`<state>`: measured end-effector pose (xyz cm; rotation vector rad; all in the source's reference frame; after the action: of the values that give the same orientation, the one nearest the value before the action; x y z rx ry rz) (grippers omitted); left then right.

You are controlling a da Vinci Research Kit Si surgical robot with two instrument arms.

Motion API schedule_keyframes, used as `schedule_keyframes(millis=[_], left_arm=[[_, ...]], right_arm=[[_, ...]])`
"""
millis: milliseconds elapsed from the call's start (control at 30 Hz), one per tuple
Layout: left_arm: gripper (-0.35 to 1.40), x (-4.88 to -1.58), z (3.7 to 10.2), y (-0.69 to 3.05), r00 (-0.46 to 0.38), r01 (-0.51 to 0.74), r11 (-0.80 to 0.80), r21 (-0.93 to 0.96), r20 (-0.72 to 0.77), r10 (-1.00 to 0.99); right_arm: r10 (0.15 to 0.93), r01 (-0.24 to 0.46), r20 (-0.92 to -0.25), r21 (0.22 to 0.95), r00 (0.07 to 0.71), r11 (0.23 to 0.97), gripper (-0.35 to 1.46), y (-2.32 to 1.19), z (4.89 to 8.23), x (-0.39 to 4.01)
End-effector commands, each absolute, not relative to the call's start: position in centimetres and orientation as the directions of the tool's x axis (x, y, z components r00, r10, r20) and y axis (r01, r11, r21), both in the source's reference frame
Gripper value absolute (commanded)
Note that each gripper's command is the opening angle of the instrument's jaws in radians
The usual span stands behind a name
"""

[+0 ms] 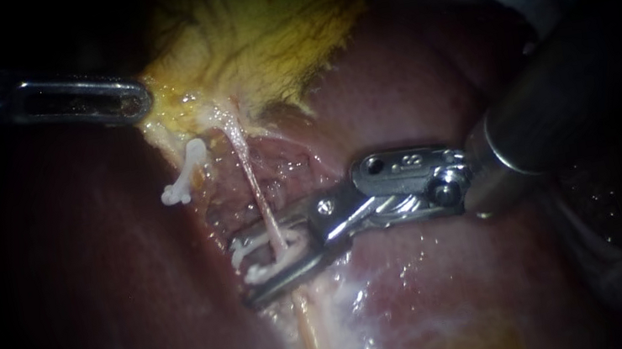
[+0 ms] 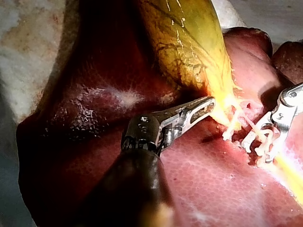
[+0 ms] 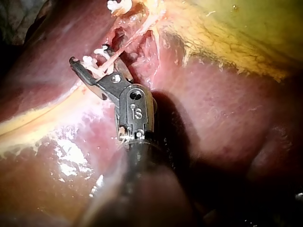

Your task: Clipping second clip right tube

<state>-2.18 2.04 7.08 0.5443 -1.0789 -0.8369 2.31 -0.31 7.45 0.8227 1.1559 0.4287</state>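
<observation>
Endoscope view: right instrument (image 1: 241, 272) hand holding clip (image 1: 260, 274) astride tube (image 1: 250, 177), left instrument (image 1: 140, 102) gripping gallbladder (image 1: 260, 30)

1. Endoscope view: light pools mid-scene, and the borders sink to near black, leaving the left instrument (image 1: 142, 103) dim.
2. Glare streaks the wet liver (image 1: 365, 336) and the right instrument (image 1: 247, 273).
3. Right wrist view: that instrument throws a dark shadow across the liver.

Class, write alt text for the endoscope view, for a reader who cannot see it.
The slender metal right instrument holds a white plastic clip around a thin pale tube lying on the dark red liver. The left instrument grips the edge of the yellow-green gallbladder.
</observation>
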Motion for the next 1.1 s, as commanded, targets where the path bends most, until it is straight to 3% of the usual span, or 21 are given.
schedule_keyframes(millis=[33,467,1100], left_arm=[[-0.35,-2.18,7.08,2.04,0.224,0.322,0.585,0.744,0.541,-0.811],[-0.35,-2.18,7.08,2.04,0.224,0.322,0.585,0.744,0.541,-0.811],[-0.35,-2.18,7.09,2.03,0.224,0.323,0.586,0.744,0.541,-0.811]], right_arm=[[0.686,0.105,-0.626,0.762,0.37,0.639,0.37,-0.31,7.46,2.31],[0.696,0.101,-0.616,0.771,0.369,0.629,0.28,-0.28,7.44,2.3],[0.729,0.083,-0.573,0.804,0.374,0.589,-0.12,-0.26,7.42,2.27]])
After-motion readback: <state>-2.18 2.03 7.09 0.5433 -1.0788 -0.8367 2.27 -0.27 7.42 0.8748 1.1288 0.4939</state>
